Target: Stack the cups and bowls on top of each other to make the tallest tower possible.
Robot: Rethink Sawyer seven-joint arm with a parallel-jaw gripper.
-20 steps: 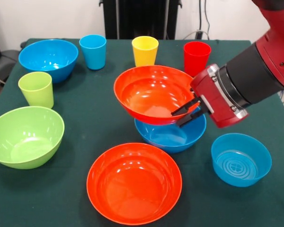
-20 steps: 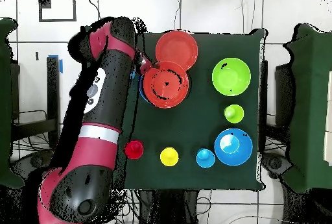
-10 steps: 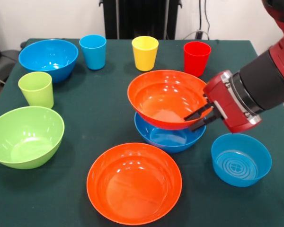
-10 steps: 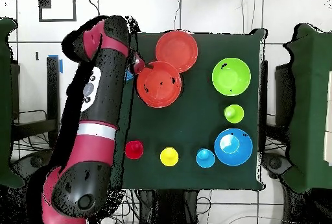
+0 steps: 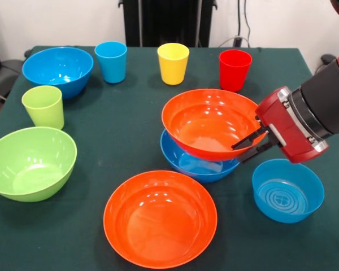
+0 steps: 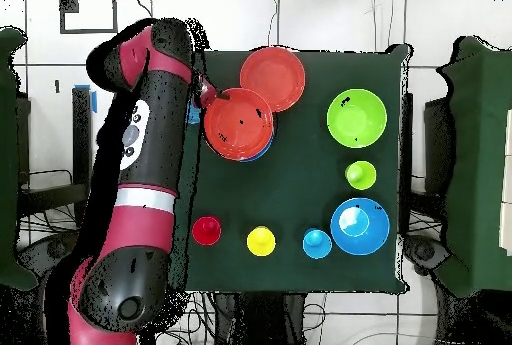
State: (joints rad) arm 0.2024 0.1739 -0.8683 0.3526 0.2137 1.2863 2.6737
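An orange bowl (image 5: 209, 121) is held tilted over a deep blue bowl (image 5: 195, 165), offset toward its right side; I cannot tell whether the two touch. My gripper (image 5: 250, 146) is shut on the orange bowl's right rim, one finger inside and one outside. From overhead the held orange bowl (image 6: 238, 124) covers most of the blue bowl (image 6: 264, 148), with the gripper (image 6: 207, 95) at its left edge. A second orange bowl (image 5: 160, 217) sits in front, and a smaller blue bowl (image 5: 287, 189) lies below the gripper.
A lime green bowl (image 5: 31, 162) and a green cup (image 5: 43, 106) stand at the left, with another blue bowl (image 5: 57, 70) behind them. Along the back stand a blue cup (image 5: 111, 61), a yellow cup (image 5: 173, 63) and a red cup (image 5: 235, 69).
In the front view the gripper has carried the orange bowl to the right and slightly lower, from left of the blue bowl's centre to over its right side. Everything else stayed put.
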